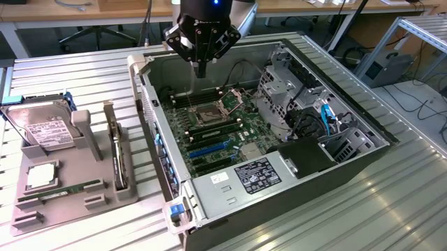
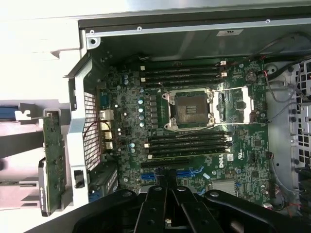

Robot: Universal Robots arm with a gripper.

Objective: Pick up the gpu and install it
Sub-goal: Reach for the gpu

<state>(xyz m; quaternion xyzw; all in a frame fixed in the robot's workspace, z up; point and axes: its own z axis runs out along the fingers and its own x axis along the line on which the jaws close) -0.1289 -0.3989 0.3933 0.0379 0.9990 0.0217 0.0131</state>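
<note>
Ext view, L to R: gray holder tray (image 1: 52,212) on slatted worktop (image 1: 70,73) carries hard drive (image 1: 43,128), CPU chip (image 1: 41,175) and green RAM stick (image 1: 59,192). The gpu (image 1: 120,157) stands on edge in tray's slot on the ext view's right, near open PC case (image 1: 209,209), untouched. Claw (image 1: 201,70) is clenched and empty, hanging over mobo (image 1: 216,136) by bare CPU socket (image 1: 208,111). Wrist view: gpu (image 2: 52,160) sits outside case wall, apart from claw (image 2: 167,189).
</note>
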